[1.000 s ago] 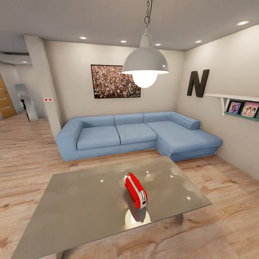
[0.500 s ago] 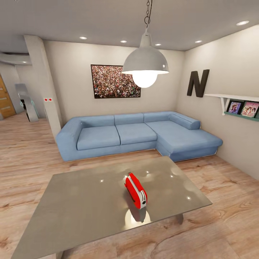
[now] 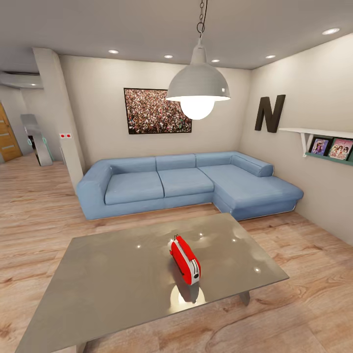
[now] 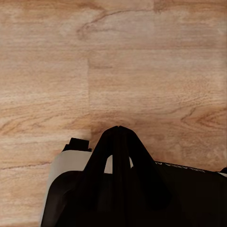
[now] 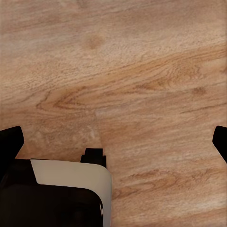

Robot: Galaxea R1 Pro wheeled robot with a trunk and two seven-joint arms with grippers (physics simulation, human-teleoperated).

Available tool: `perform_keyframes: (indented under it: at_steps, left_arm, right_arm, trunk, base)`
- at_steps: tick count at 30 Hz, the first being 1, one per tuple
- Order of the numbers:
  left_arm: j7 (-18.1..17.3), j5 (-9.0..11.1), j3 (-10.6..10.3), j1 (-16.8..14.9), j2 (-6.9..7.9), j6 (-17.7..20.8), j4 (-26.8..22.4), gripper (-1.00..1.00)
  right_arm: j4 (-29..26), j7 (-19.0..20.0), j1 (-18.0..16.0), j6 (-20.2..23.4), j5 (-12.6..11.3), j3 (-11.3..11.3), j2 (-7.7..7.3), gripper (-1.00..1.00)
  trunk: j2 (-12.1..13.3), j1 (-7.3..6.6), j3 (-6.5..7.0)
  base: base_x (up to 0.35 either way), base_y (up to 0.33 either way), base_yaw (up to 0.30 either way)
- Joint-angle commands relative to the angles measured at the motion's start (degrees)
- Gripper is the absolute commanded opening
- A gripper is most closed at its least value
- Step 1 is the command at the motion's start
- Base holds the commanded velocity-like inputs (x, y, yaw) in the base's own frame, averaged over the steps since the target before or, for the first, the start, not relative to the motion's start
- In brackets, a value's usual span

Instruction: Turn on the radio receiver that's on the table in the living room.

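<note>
Radio (image 3: 185,260), red w/ white end panel, stands upright on the grey glossy coffee table (image 3: 108,274) in the head view, toward the table's near-right part, well short of its edges; whether it's switched on I can't tell from here, no lit indicator readable. Beyond the table sits the blue corner sofa (image 3: 186,184), a pendant lamp (image 3: 198,88) hangs above the table, a crowd picture (image 3: 156,111) is on the wall behind the sofa, and a wall shelf (image 3: 323,139) w/ a big letter N (image 3: 268,113) is off to the table's right. Compared w/ the head pics from 1.0 s and 0.5 s ago, the table and radio sit in the same spots; the far doorway area at left has shifted only a hair, so the camera barely moved and nothing on the table changed. Means the robot is parked facing the table, no closer to the radio. Left wrist view: left gripper (image 4: 118,130) fingers pressed together at the tips, nothing between them, pointing down at wooden floor (image 4: 142,71). Right wrist view: right gripper (image 5: 116,142) spread wide, fingers at both frame sides, empty, over floor too, w/ part of the robot's base below it. Both arms are well apart from the radio.
</note>
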Motion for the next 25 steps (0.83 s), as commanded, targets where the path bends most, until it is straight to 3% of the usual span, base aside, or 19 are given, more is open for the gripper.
perform_keyframes:
  at_steps: [1,25]
  left_arm:
    - [0.0,0.0,0.0,0.0,-0.01,0.0,0.0,-1.00]
    - [0.0,0.0,0.0,0.0,-0.01,0.0,0.0,-1.00]
  right_arm:
    - [0.0,0.0,0.0,0.0,0.0,0.0,0.00,1.00]
    - [0.0,0.0,0.0,0.0,0.0,0.0,0.00,1.00]
  trunk:
    - [0.0,0.00,0.00]
    - [0.0,0.00,0.00]
  base:
    - [0.000,0.000,0.000]
    - [0.000,0.000,0.000]
